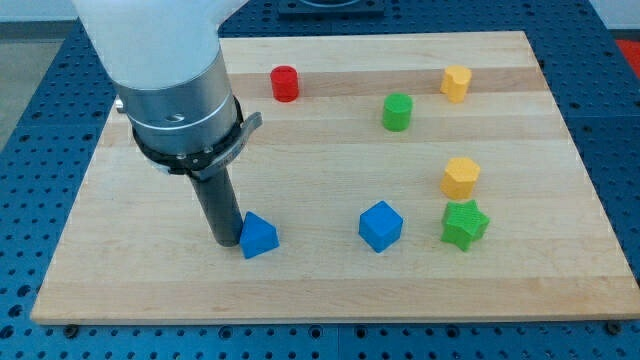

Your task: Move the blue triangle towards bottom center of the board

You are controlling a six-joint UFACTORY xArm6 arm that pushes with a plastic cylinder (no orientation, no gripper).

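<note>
Tip: my tip is sitting on the board, touching or just beside the left face of the blue triangle.
Claw: there is no claw on this arm; the rod is ending in a bare tip, so nothing is being clenched or released, only pushed.
Target block: the blue triangle is lying in the lower part of the board, left of the board's middle line and a little above the bottom edge.
Goal zone: bottom centre, lying to the view's right of the triangle and slightly lower.
Progress: the triangle is already sitting low on the board; judging by the layout, a short rightward and slightly downward push is remaining.
Contact side: the tip is standing on the triangle's left, which is suiting a push toward the view's right.
Neighbours: the blue cube is sitting further right at a similar height and could be getting in the way of an overshoot.
</note>
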